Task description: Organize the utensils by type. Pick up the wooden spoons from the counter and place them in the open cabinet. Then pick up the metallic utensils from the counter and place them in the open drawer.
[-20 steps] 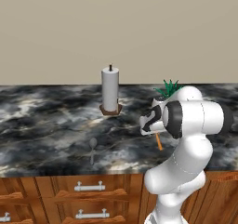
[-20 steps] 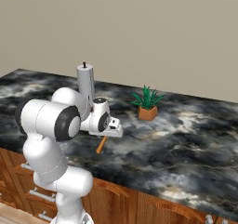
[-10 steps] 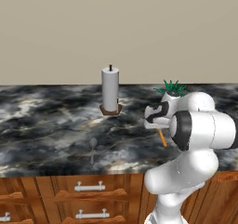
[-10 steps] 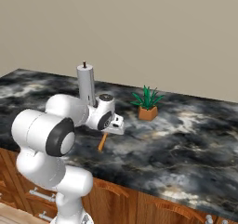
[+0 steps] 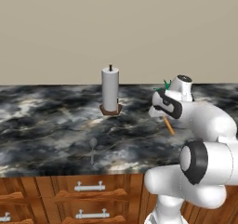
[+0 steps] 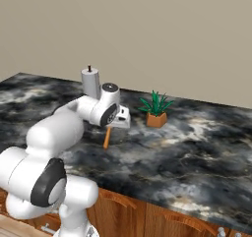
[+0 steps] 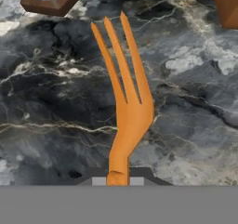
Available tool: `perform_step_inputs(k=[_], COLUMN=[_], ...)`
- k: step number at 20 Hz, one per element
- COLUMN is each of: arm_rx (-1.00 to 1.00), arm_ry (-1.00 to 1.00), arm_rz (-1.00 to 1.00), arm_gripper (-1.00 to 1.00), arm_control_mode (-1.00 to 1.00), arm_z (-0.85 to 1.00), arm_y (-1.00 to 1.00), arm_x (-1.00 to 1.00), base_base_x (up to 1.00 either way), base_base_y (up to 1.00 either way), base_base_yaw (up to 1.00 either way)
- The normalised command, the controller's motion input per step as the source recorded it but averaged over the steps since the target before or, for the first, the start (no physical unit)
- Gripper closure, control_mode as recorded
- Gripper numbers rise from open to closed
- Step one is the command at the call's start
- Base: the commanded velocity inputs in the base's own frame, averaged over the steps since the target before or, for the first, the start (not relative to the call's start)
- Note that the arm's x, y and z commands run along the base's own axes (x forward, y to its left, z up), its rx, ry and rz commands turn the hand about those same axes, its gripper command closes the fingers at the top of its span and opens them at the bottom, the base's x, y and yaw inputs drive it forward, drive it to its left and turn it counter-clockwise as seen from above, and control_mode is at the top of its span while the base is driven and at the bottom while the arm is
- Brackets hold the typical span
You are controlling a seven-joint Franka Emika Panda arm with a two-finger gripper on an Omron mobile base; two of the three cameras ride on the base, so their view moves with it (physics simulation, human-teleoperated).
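The hand [image 6: 119,123] was closed on the wooden fork [image 7: 124,108] — lifted above the tabletop [image 5: 46,130]. Next it probably needed carrying to the cabinet — the metal spoon [image 5: 93,146] waited.

Metal spoon [image 5: 93,144] on counter [image 5: 42,125] before paper-towel roll [image 5: 110,89]; plant [image 6: 156,110] rightward.
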Motion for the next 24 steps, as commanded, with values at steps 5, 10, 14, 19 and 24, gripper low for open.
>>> perform_step_inputs(k=[5,10,14,19,24], arm_rx=[0.0,0.0,-0.03,-0.05,0.0], arm_ry=[-0.02,0.0,0.05,0.01,0.0], arm_rz=[0.11,0.05,0.0,0.0,0.0], arm_gripper=[1.0,1.0,1.0,1.0,1.0], arm_control_mode=[-1.0,-1.0,-1.0,-1.0,-1.0], arm_z=[0.84,0.63,0.18,0.0,0.0], arm_y=[0.0,0.0,0.0,0.0,0.0], arm_x=[-0.38,-0.41,-0.22,0.0,0.0], base_base_x=[0.0,0.0,0.0,0.0,0.0], base_base_y=[0.0,0.0,0.0,0.0,0.0], base_base_yaw=[0.0,0.0,0.0,0.0,0.0])
